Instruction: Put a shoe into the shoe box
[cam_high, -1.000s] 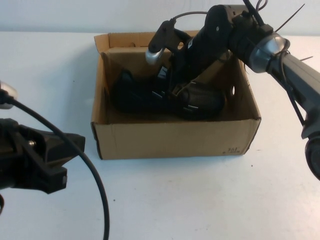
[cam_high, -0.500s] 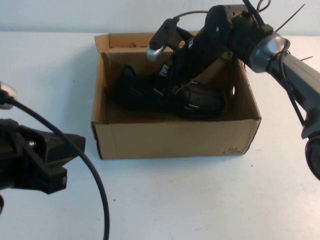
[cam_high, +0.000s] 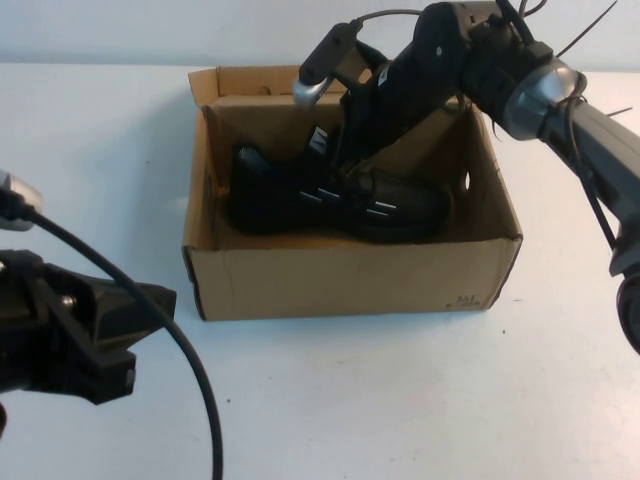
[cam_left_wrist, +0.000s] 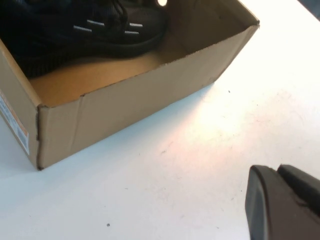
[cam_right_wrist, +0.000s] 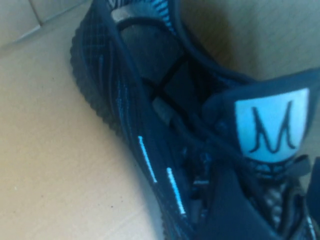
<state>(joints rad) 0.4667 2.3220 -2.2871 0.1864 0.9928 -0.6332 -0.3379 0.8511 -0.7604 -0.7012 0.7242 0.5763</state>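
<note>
Lying lengthwise on the floor of the brown corrugated cardboard shoe box (cam_high: 350, 275), sole down: the black mesh-knit sneaker (cam_high: 330, 195) with white dash marks on its side and a white tongue label. Standing open-topped on the white bench (cam_high: 400, 400): the box, with the sneaker sitting well inside its walls. Reaching down into the box over the sneaker's laced middle: the right gripper (cam_high: 352, 172); jaws appearing parted around the lace area, though whether any grip remains on the sneaker cannot be told from these views. Hanging high over the bench near the box's front left corner, well apart from the sneaker: the left gripper (cam_left_wrist: 282, 202), jaws closed and holding nothing. Handling judgement: likely light, with a soft, yielding knit upper and a firmer rubber sole; upper probably collapsing under a hard pinch. Best holds, as a judgement: the collar rim beside the tongue, or across the laced midfoot, rather than the soft toe.
</note>
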